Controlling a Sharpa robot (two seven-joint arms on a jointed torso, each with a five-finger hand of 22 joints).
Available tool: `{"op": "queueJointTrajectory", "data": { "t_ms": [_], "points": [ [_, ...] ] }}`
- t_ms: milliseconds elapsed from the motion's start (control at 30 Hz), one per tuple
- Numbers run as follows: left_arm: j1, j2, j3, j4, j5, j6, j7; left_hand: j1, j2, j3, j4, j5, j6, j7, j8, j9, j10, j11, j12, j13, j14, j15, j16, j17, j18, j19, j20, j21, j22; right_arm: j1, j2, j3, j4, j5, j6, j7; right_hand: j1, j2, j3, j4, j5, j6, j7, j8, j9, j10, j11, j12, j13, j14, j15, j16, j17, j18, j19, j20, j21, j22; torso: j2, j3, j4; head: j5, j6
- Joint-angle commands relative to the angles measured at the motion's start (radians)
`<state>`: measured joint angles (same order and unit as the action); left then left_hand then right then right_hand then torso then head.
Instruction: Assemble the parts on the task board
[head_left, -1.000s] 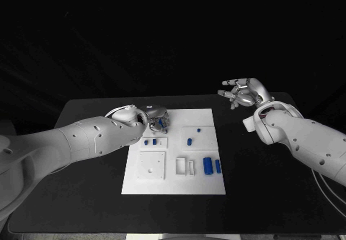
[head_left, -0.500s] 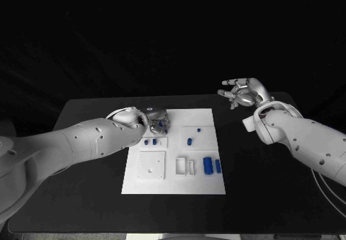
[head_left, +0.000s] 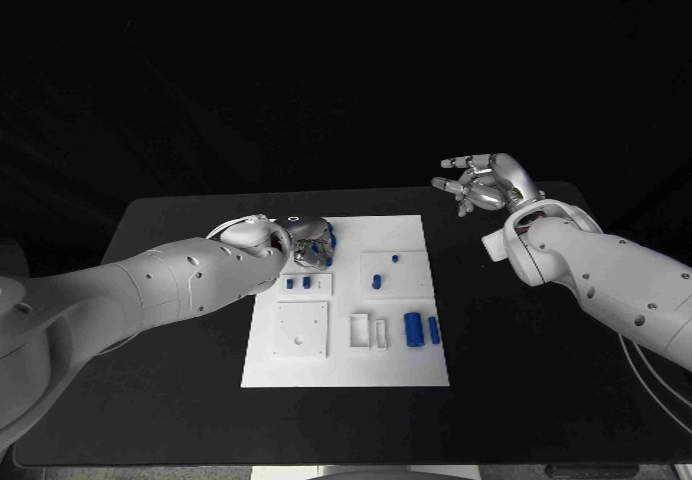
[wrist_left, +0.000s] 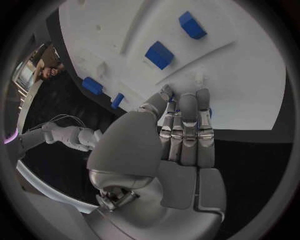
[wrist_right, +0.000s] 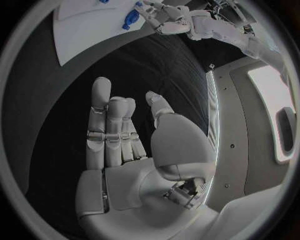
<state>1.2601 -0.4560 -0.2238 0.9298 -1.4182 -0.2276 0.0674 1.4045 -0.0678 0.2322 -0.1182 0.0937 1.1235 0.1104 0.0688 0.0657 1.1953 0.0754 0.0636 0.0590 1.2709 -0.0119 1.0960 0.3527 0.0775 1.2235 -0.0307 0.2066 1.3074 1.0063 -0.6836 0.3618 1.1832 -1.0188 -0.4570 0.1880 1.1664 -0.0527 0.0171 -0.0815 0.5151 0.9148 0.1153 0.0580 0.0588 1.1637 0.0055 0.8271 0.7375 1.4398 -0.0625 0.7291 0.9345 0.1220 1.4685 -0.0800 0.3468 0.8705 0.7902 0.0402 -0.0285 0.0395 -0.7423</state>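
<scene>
The white task board (head_left: 346, 355) lies in the middle of the black table. My left hand (head_left: 307, 243) hovers over the board's far left corner, its fingers (wrist_left: 187, 125) part open beside a small blue part (head_left: 330, 237); slivers of that blue part (wrist_left: 209, 113) show beside the fingertips. Two small blue parts (head_left: 296, 284) sit in a recess just in front of that hand. More blue parts stand mid-board (head_left: 376, 282) and as a taller pair (head_left: 415, 330) near the right edge. My right hand (head_left: 485, 186) is raised beyond the board's far right corner, fingers spread, empty.
White raised blocks (head_left: 304, 330) and slotted holders (head_left: 369, 331) occupy the board's near half. In the left wrist view, blue pieces (wrist_left: 159, 54) lie on the board (wrist_left: 244, 75) ahead of the fingers. The right wrist view shows the board's corner (wrist_right: 81, 25) far off.
My left hand has shifted slightly over the board. The right hand has barely shifted.
</scene>
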Motion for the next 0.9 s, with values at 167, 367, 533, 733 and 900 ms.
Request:
{"op": "queueJointTrajectory", "data": {
  "t_ms": [167, 367, 533, 733, 900],
  "points": [
    [-0.009, 0.010, 0.000, -0.011, 0.027, 0.012, 0.027, -0.003, 0.015, 0.009, 0.005, 0.005, -0.010, -0.003, -0.007, -0.001, -0.002, 0.000, -0.006, -0.001, 0.013, -0.003, 0.007, 0.001, 0.014, -0.006, -0.002, 0.010, 0.022, 0.000, 0.002, 0.001, 0.001, 0.001, 0.008, 0.012, -0.009, 0.003, 0.002, -0.004, 0.003, 0.009, 0.001, 0.002, 0.001, -0.002, -0.006, -0.005, -0.001, 0.002, -0.007, -0.004, -0.001, 0.002, 0.036, -0.007, 0.000, -0.001, 0.000, -0.0001, 0.0001, -0.001, 0.000],
    [-0.012, 0.014, 0.000, -0.018, 0.037, 0.010, 0.030, -0.005, 0.007, 0.010, 0.008, 0.002, -0.051, -0.007, -0.007, -0.003, -0.020, 0.005, -0.006, -0.001, 0.016, 0.000, 0.006, 0.000, 0.017, -0.005, 0.001, 0.012, 0.020, 0.000, 0.003, 0.001, -0.001, 0.001, 0.009, 0.012, -0.009, 0.003, 0.002, -0.004, 0.003, 0.009, 0.001, 0.002, 0.001, -0.002, -0.006, -0.005, -0.001, 0.002, -0.007, -0.004, -0.001, 0.002, 0.036, -0.007, 0.000, -0.001, 0.000, -0.0005, 0.0012, -0.002, -0.001],
    [-0.013, 0.015, 0.001, -0.021, 0.042, 0.008, 0.031, -0.005, 0.001, 0.010, 0.010, 0.001, -0.076, -0.009, -0.007, -0.003, -0.028, 0.007, -0.006, -0.001, 0.017, 0.002, 0.005, -0.001, 0.018, -0.004, 0.002, 0.011, 0.020, -0.001, 0.005, 0.001, -0.001, 0.001, 0.009, 0.012, -0.008, 0.003, 0.003, -0.004, 0.004, 0.013, 0.000, 0.002, 0.002, -0.001, -0.006, -0.004, -0.008, 0.002, -0.008, -0.003, -0.002, 0.002, 0.036, -0.008, 0.003, -0.006, 0.000, 0.0000, 0.0029, -0.004, -0.002],
    [-0.013, 0.017, 0.001, -0.021, 0.049, 0.014, 0.032, -0.007, -0.003, 0.008, 0.012, -0.004, -0.080, -0.009, -0.007, -0.003, -0.029, 0.008, -0.006, -0.001, 0.017, 0.002, 0.004, -0.001, 0.019, -0.003, 0.003, 0.010, 0.019, -0.001, 0.005, 0.001, -0.002, 0.001, 0.011, 0.012, -0.008, 0.003, 0.003, -0.004, 0.004, 0.013, 0.000, 0.002, 0.002, -0.001, -0.006, -0.004, -0.008, 0.002, -0.008, -0.003, -0.002, 0.002, 0.036, -0.008, 0.003, -0.006, 0.000, -0.0005, 0.0044, -0.007, -0.004],
    [-0.013, 0.019, 0.001, -0.020, 0.053, 0.029, 0.033, -0.006, 0.002, 0.008, 0.015, -0.005, -0.063, -0.004, -0.005, -0.003, -0.024, 0.005, -0.006, -0.001, 0.018, 0.000, 0.004, -0.001, 0.018, -0.002, 0.002, 0.008, 0.019, -0.001, 0.005, 0.001, -0.002, 0.001, 0.012, 0.011, -0.008, 0.003, 0.003, -0.004, 0.004, 0.013, 0.000, 0.002, 0.002, -0.001, -0.006, -0.004, -0.008, 0.002, -0.008, -0.003, -0.002, 0.002, 0.036, -0.008, 0.003, -0.006, 0.000, 0.0002, 0.0058, -0.010, -0.006]
  ]
}}
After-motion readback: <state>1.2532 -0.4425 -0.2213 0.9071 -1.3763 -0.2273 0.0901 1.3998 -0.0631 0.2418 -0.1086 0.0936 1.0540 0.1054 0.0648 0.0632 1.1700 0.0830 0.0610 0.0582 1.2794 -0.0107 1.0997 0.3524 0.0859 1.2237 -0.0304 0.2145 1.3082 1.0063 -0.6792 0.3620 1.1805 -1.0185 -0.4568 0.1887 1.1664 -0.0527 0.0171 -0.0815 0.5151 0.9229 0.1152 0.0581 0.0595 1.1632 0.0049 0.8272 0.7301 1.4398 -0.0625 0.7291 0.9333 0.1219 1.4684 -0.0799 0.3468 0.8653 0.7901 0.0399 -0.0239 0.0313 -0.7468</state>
